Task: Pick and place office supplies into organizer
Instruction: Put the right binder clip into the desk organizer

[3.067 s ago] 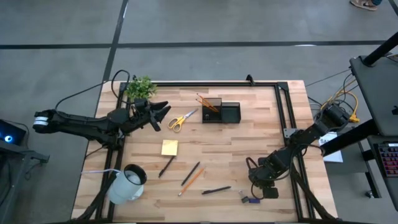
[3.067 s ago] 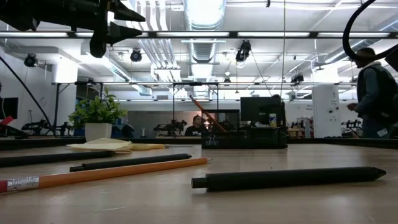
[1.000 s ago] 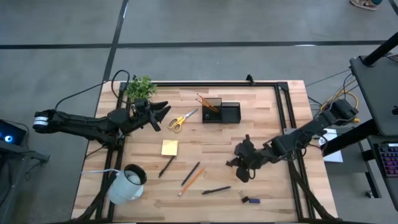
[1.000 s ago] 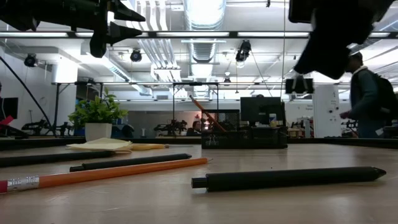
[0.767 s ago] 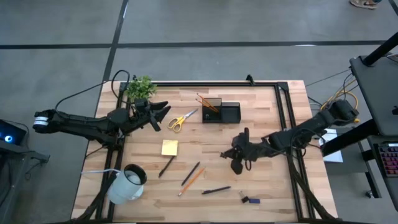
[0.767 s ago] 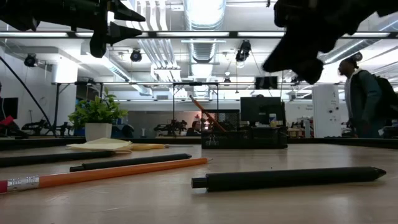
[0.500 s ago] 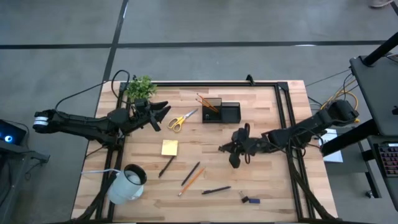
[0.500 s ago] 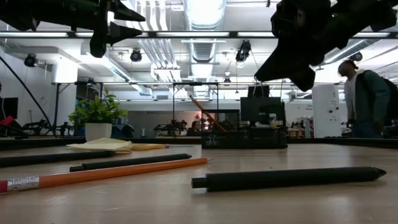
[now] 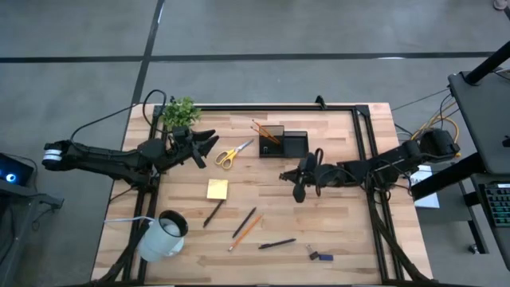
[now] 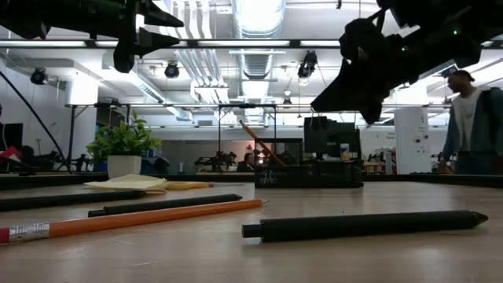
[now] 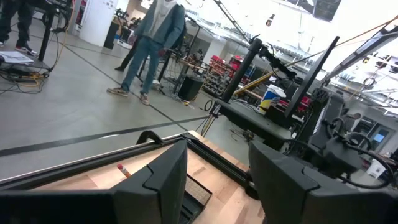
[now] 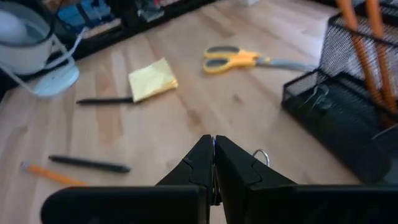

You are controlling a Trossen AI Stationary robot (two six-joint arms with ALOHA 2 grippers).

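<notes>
The right gripper (image 9: 296, 179) hangs over the middle of the tabletop (image 9: 335, 231), just in front of the black mesh organizer (image 9: 284, 142), its fingers (image 12: 200, 163) pressed tightly together. Something small seems pinched at the tips: in the low view a small dark piece (image 10: 317, 123) dangles below them, and the right wrist view shows a thin wire loop (image 12: 260, 155) beside the closed tips, perhaps a binder clip, though that is not certain. The organizer already holds orange pencils (image 9: 263, 130) in one compartment and clips (image 12: 318, 93) in a lower one.

The left gripper (image 9: 205, 145) waits near the plant (image 9: 180, 111), fingers (image 11: 163, 175) partly open and empty, just beside the yellow-handled scissors (image 9: 233, 152).

On the tabletop lie the sticky-note pad (image 9: 217, 189), a dark pen (image 9: 213, 213), another pen (image 9: 244, 222) lying against an orange pencil (image 9: 248, 231), a third pen (image 9: 276, 243) and a small dark eraser-like bit (image 9: 320, 256). The white mug (image 9: 163, 233) stands at the front left.

The step in hand looks like a carry towards the organizer. The next move calls for bringing the right gripper above an open compartment, lowering it and parting its fingers.
</notes>
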